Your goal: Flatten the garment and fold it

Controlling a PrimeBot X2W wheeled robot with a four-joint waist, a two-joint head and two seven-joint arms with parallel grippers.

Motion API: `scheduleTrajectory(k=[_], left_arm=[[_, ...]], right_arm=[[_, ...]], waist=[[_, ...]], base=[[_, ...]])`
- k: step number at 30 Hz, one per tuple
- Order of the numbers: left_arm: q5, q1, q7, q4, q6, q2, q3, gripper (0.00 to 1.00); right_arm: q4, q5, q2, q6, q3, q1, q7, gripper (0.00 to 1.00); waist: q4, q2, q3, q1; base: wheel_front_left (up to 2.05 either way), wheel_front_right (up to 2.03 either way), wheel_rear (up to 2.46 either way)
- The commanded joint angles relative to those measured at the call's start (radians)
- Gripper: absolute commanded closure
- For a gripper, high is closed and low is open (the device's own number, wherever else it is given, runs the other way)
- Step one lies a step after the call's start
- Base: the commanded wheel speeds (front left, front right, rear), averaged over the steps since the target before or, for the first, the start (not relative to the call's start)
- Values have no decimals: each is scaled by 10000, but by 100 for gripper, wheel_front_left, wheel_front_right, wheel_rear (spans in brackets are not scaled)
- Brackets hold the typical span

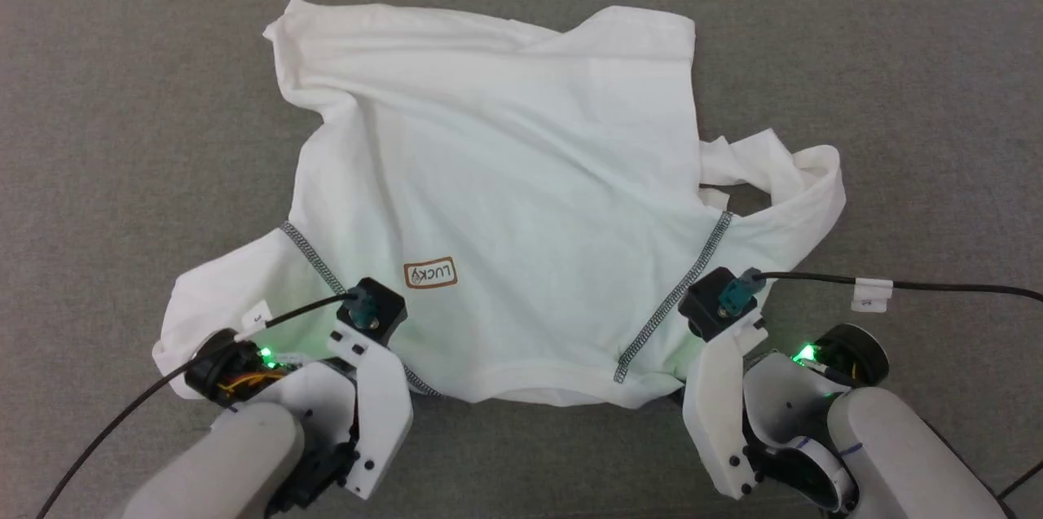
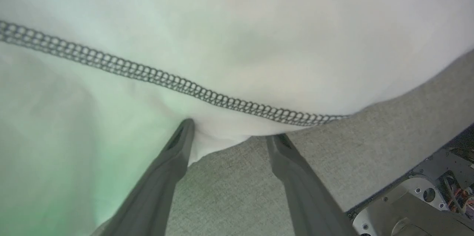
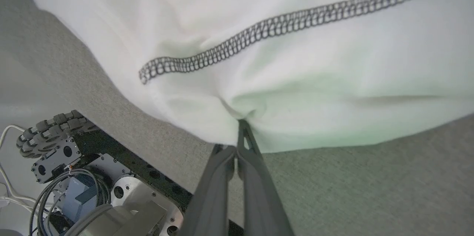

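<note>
In the head view the fingers of both claws are hidden under the wrist mounts [image 1: 375, 315]. The left claw [image 2: 231, 136] is held spread wide, one fingertip touching the near edge of the garment [image 1: 505, 177], which is laid on the grey tabletop [image 1: 122, 136]. That edge is pinched by the right claw [image 3: 242, 132], pressed together. A crumpled sleeve [image 1: 782, 177] is seen at the right.

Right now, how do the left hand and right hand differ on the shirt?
The left hand is open, with a bit of the shirt edge between its spread fingers; the right hand is shut, pinching the cloth. The cloth lies smooth at the left hand; it puckers at the right hand's tips. Shared: both sit at the shirt's near edge, each beside a grey stitched seam, over the grey surface.
</note>
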Motion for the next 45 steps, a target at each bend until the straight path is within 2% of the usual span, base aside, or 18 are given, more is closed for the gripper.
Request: scheduleTrajectory(k=[1, 3, 4, 5, 9, 14, 18, 22, 27, 32, 35, 39, 43, 45], left_arm=[[103, 178, 174, 644, 131, -115, -288, 0], [60, 229, 494, 863, 166, -172, -418, 0], [8, 248, 615, 915, 184, -214, -448, 32], [4, 248, 661, 929, 202, -239, -472, 100], [89, 245, 433, 878, 417, -308, -407, 100], [279, 185, -137, 295, 977, -229, -15, 100], [367, -14, -444, -735, 1466, 43, 530, 100], [463, -624, -446, -1964, 1530, 502, 1050, 100], [495, -2101, -329, -2862, 1168, 844, 1720, 100], [586, -4452, -478, -2398, 293, 797, 2258, 100], [593, -6071, -622, -1586, -357, 543, 2440, 100], [630, -8053, -882, 235, -1079, 8, 2515, 100], [973, -9752, -1364, 2234, -1359, -557, 2498, 100], [1188, -10514, -1747, 3149, -1290, -777, 2577, 100]], right_arm=[[-58, -50, 42, -9, -27, -97, 6, 100], [-95, -72, 83, -9, -96, -84, -11, 100], [-105, -83, 94, -9, -118, -77, -8, 100], [-116, -98, 100, -9, -126, -76, -4, 100], [-159, -97, 155, -9, -181, -47, -27, 100], [-214, -51, 167, -9, -345, 4, -140, 100], [-549, 113, 112, -9, -567, -123, -503, 100], [-1141, 318, -138, -9, -786, -650, -901, 100], [-1752, 731, -503, -9, -1216, -2144, -1372, 100], [-1530, 1084, -801, -9, -1620, -4426, -1828, 100], [-1075, 1335, -989, -9, -1697, -6011, -2082, 100], [77, 1661, -1134, -9, -1651, -8132, -2481, 100], [1730, 1853, -1084, -9, -1531, -10136, -3126, 100], [2618, 1899, -966, -9, -1449, -11115, -3562, 100]], waist=[[-27, 0, 80, 2], [-29, 0, 119, 2], [-26, 0, 127, 2], [-30, 0, 130, 2], [-41, 0, 29, 2], [14, 0, -313, 2], [144, 0, -705, 2], [266, 0, -1119, 2], [343, 0, -1547, 2], [390, 0, -1666, 2], [422, 0, -1546, 2], [409, 0, -1129, 2], [339, 0, -443, 2], [242, 0, -19, 2]], base=[[0, 0, 0], [0, 0, 0], [0, 0, 0], [0, 0, 0], [0, 0, 0], [0, 0, 0], [0, 0, 0], [0, 0, 0], [0, 0, 0], [0, 0, 0], [0, 0, 0], [0, 0, 0], [0, 0, 0], [0, 0, 0]])
